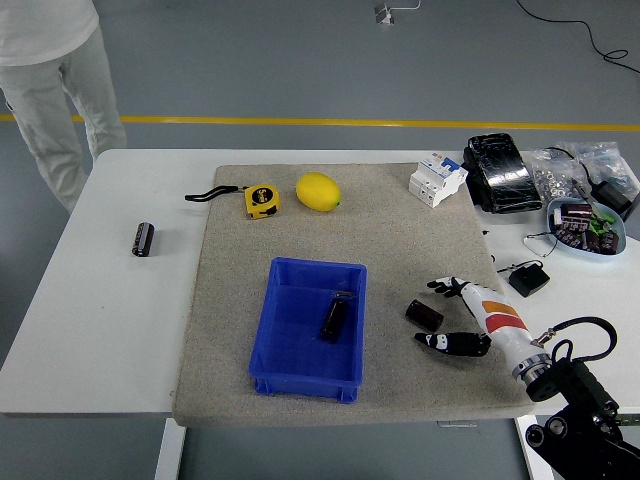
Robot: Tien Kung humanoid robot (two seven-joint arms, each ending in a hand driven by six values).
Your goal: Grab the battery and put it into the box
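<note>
Head view: the right hand (455, 315) lies low on the mat (400, 230), fingers spread and holding nothing, framing a battery (424, 315) just right of the blue box (290, 372), likely for grasping. Another battery (333, 320) lies inside.

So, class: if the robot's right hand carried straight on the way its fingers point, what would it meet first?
The right hand points left, fingers open. First in line is the small dark battery on the mat, just ahead; beyond it stands the blue box. Height above the mat is unclear.
</note>
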